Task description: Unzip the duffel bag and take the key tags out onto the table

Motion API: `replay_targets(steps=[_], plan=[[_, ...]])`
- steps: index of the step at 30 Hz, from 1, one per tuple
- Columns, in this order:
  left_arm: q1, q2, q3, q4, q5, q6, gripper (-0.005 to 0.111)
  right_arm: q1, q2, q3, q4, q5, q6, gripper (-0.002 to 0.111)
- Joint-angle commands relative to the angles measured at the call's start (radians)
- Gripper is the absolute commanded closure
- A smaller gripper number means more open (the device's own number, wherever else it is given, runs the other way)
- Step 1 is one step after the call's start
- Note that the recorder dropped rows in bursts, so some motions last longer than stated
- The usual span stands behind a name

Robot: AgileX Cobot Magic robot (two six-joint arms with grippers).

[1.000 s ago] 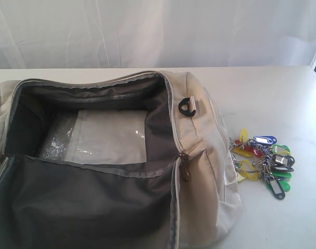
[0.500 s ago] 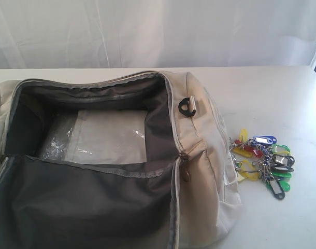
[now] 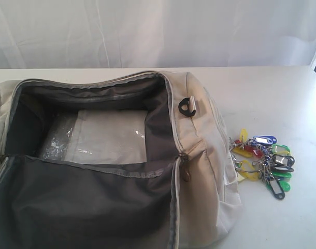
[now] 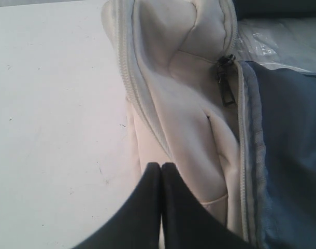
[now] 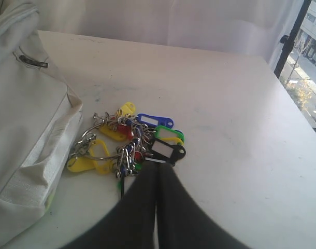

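Duffel bag (image 3: 199,155): soft cream-beige fabric with grey zipper teeth, laid open so the dark grey lining is shown; its near and left parts are cut off in the exterior view.
Key tags (image 3: 264,161): glossy plastic tabs in yellow, blue, green, red and black, tangled on metal rings; laid on the table (image 3: 272,93) just beside the bag's end, toward the right edge.
Plastic sheet (image 3: 109,137): clear and crinkled, seen flat inside the bag.
Strap ring (image 3: 186,107): black plastic, D-shaped.
Left gripper (image 4: 161,165): dark fingers pressed together, nothing held, beside the bag's end.
Right gripper (image 5: 158,168): jaws closed and empty, short of the tags, on their near side.
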Motion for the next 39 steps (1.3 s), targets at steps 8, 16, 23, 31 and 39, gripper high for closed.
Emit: replay_targets(steps=[8, 16, 23, 31, 39], plan=[[0.003, -0.005, 0.005, 0.000, -0.003, 0.000, 0.107, 0.001, -0.006, 0.006, 0.000, -0.008, 0.004, 0.108], [0.003, -0.005, 0.005, 0.000, -0.003, 0.000, 0.107, 0.001, -0.006, 0.006, 0.000, -0.008, 0.021, 0.108], [0.003, -0.005, 0.005, 0.000, -0.003, 0.000, 0.107, 0.001, -0.006, 0.006, 0.000, -0.008, 0.021, 0.108], [0.003, -0.005, 0.005, 0.000, -0.003, 0.000, 0.107, 0.001, -0.006, 0.006, 0.000, -0.008, 0.021, 0.108], [0.003, -0.005, 0.005, 0.000, -0.003, 0.000, 0.107, 0.001, -0.006, 0.006, 0.000, -0.008, 0.021, 0.108]])
